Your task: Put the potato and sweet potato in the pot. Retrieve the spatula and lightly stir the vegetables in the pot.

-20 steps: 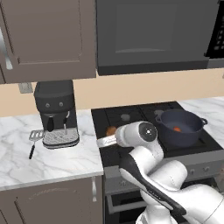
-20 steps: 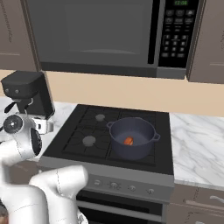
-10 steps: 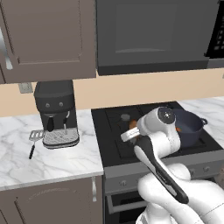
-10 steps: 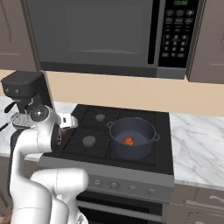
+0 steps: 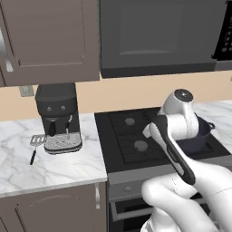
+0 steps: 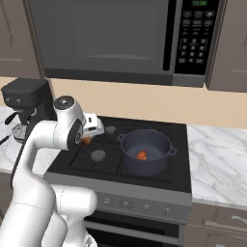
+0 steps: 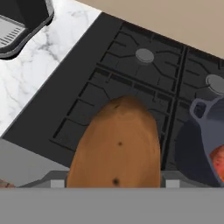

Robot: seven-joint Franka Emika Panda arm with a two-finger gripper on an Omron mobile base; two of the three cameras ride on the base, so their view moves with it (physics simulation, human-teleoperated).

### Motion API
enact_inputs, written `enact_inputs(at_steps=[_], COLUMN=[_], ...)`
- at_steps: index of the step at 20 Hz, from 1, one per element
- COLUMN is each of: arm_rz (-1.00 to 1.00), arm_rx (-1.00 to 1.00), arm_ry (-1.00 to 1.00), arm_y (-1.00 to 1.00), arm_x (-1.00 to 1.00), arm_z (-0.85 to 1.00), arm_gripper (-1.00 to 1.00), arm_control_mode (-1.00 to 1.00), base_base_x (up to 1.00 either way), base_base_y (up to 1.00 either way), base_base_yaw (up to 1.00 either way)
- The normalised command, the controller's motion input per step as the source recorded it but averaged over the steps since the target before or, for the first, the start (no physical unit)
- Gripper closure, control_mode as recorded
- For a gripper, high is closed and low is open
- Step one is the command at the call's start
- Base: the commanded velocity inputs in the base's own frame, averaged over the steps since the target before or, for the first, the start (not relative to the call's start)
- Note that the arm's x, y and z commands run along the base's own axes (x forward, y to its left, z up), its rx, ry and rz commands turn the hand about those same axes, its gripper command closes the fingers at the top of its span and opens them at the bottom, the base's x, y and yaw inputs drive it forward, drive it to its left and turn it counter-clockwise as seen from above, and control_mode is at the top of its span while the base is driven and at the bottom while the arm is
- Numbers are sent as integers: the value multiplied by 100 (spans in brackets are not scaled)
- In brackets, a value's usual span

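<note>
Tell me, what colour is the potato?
Dull brown potato, clearest in the hand view.

End effector (image 7: 113, 186) clamped, mid-air

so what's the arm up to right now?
The gripper is shut on the potato and holds it above the stove, left of the pot. The sweet potato is already in the pot. The spatula lies untouched on the marble counter beside the coffee machine. So one vegetable is in, the second is on its way, and stirring hasn't started.
</note>
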Motion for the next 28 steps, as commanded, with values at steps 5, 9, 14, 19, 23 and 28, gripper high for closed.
enact_inputs(at_steps=[5, 9, 14, 19, 23, 28], arm_rz=[-11, -16, -18, -15, -5, 0], arm_rx=[0, 0, 0, 3, 10, 10], arm_ry=[0, 0, 1, 2, 7, 12], arm_y=[-53, -56, -62, -67, -69, -52], arm_x=[0, 0, 3, 2, 0, 0], arm_z=[0, 0, 0, 0, 0, 0], arm_gripper=[100, 100, 100, 100, 100, 100], arm_control_mode=[-100, -100, -100, -100, -100, -100], base_base_x=[0, 0, 0, 0, 0, 0], base_base_y=[0, 0, 0, 0, 0, 0], base_base_yaw=[0, 0, 0, 0, 0, 0])
